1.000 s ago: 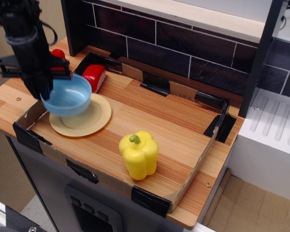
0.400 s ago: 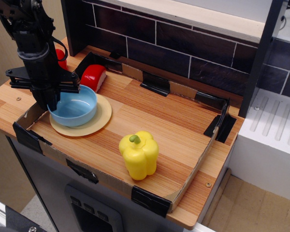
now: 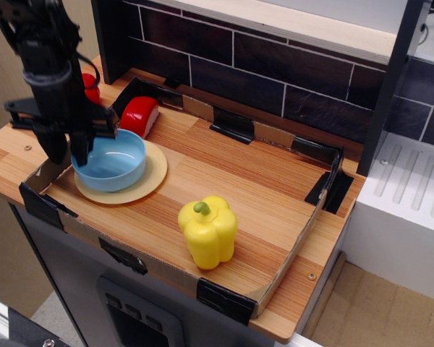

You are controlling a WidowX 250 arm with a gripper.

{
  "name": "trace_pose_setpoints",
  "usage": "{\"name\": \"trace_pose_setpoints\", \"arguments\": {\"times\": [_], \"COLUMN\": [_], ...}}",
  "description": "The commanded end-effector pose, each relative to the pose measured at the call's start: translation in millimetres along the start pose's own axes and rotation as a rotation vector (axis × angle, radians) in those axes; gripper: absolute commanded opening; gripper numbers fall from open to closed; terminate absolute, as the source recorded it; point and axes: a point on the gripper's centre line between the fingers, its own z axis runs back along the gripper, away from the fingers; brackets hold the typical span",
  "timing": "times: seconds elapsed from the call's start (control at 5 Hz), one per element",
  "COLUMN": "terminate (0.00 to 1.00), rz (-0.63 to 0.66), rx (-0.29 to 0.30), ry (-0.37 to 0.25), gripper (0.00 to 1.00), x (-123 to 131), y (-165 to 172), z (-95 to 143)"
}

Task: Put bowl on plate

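Bowl sits flat on plate. Gripper at bowl's left rim, jaw state unclear. Confirm release, then lift straight up, no tipping.

Item count, as seen from the front of the worktop:

- Bowls — one: a glossy light-blue bowl.
- Plates — one: a pale yellow-tan plate.
- Peppers — one: a yellow pepper with a green stem.
- Red objects — two: a red-and-white piece near the back-left corner, and a second red item, largely hidden behind the arm; its kind cannot be determined.
- Robot arms — one, black, fitted with one tool.
- Cardboard borders — one low cardboard border enclosing the items.
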Motion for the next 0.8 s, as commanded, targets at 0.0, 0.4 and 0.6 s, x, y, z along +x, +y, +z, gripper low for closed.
{"name": "trace_pose_setpoints", "arguments": {"times": [0.0, 0.4, 0.6], "terminate": [0.0, 0.0, 1.0], "rz": [0.015, 0.015, 0.015], "rx": [-0.022, -0.022, -0.022], "ry": [-0.065, -0.065, -0.065], "gripper": [1.0, 1.0, 1.0], "x": [20.1, 20.1, 20.1], "y": [7.2, 7.2, 7.2], "z": [66.3, 66.3, 66.3]}}
